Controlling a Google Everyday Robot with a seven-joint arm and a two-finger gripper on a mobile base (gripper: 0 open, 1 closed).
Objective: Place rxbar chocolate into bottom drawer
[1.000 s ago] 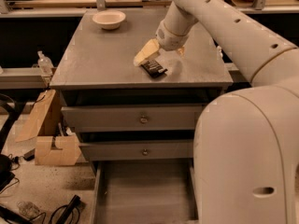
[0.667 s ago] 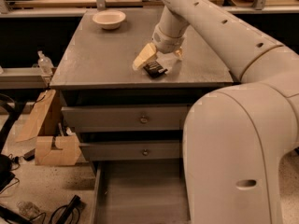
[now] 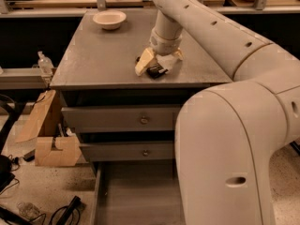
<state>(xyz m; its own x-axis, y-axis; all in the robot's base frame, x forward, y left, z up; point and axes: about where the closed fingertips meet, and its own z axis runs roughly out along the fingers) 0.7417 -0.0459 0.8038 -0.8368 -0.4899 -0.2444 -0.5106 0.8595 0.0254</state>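
Observation:
The rxbar chocolate (image 3: pixel 156 71), a small black-wrapped bar, lies on the grey cabinet top (image 3: pixel 103 55) near its front edge. My gripper (image 3: pixel 160 63) reaches down onto it from above, open, with a pale finger (image 3: pixel 144 62) on the bar's left and the other behind it on the right. The bar sits between the fingers and rests on the top. The bottom drawer (image 3: pixel 136 193) is pulled out below, showing a plain grey floor. Its right part is hidden behind my arm.
A white bowl (image 3: pixel 109 18) stands at the back left of the cabinet top. Two shallower knobbed drawers (image 3: pixel 140 120) are closed. A cardboard box (image 3: pixel 51 149), a bottle (image 3: pixel 44 62) and cables lie on the floor at left. My arm (image 3: pixel 234 139) fills the right.
My gripper has moved slightly left and down around the bar. My arm has swung further left and covers more of the drawers. The bar has barely moved.

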